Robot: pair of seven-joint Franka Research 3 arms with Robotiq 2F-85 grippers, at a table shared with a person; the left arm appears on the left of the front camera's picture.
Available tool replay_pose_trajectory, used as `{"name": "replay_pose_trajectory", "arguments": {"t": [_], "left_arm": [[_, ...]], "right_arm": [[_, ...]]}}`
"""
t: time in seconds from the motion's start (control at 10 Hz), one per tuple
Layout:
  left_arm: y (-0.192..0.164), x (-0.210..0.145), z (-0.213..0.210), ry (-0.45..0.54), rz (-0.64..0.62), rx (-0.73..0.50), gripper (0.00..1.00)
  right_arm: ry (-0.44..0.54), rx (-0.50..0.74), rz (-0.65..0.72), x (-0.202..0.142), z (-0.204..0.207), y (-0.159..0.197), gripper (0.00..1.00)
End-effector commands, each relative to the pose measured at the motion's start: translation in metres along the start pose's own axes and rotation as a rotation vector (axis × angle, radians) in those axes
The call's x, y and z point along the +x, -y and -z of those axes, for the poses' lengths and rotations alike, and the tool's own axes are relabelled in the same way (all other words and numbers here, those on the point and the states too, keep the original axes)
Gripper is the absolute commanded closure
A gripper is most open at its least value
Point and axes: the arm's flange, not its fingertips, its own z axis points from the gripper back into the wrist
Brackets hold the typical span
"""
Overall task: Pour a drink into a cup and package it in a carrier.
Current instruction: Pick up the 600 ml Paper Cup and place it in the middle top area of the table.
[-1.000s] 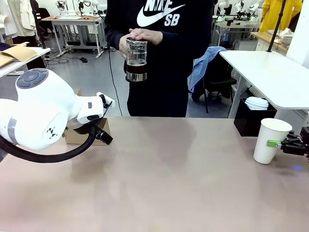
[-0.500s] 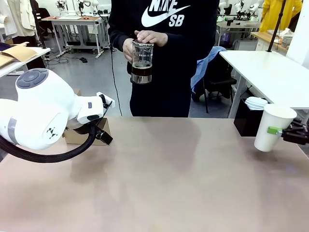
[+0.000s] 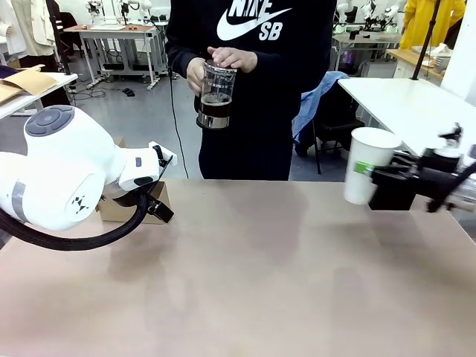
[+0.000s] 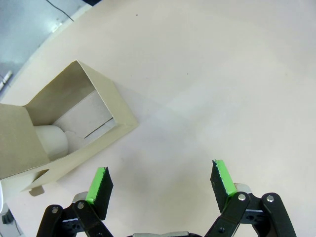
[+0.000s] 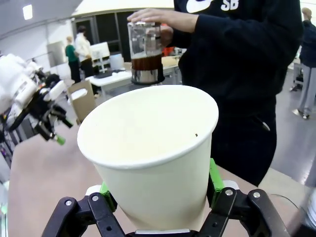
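White paper cup [image 3: 367,152] hung clamped in the right gripper [image 3: 364,169] above the table's [image 3: 245,282] right edge. The left gripper [image 4: 160,178], fingers apart, hovered beside the carrier [image 4: 106,106] near the left edge. The person's carafe [image 3: 214,82] held the drink [image 3: 214,110].

Cup [image 3: 370,149] common to front, right-wrist views

A person [image 3: 282,97] is standing at twelve o'clock beyond the table [image 3: 245,282]. A blue cloth [image 3: 316,100], perhaps a jacket, is hanging over a chair [image 3: 338,123] at one o'clock, a white table [image 3: 416,111] standing at two.
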Motion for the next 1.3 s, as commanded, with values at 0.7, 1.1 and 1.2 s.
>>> {"name": "replay_pose_trajectory", "arguments": {"t": [0.7,1.1,1.2], "left_arm": [[-0.001,0.0,0.0,0.001,-0.002,-0.001,0.0],[-0.001,0.0,0.0,0.001,-0.002,-0.001,0.0],[-0.001,0.0,0.0,0.001,-0.002,-0.001,0.0]], "right_arm": [[0.06,-0.008,-0.036,-0.059,0.156,0.032,0.2],[0.008,0.049,0.037,-0.068,0.161,0.045,0.2],[0.035,0.011,-0.001,-0.07,0.153,0.038,0.2]]}}
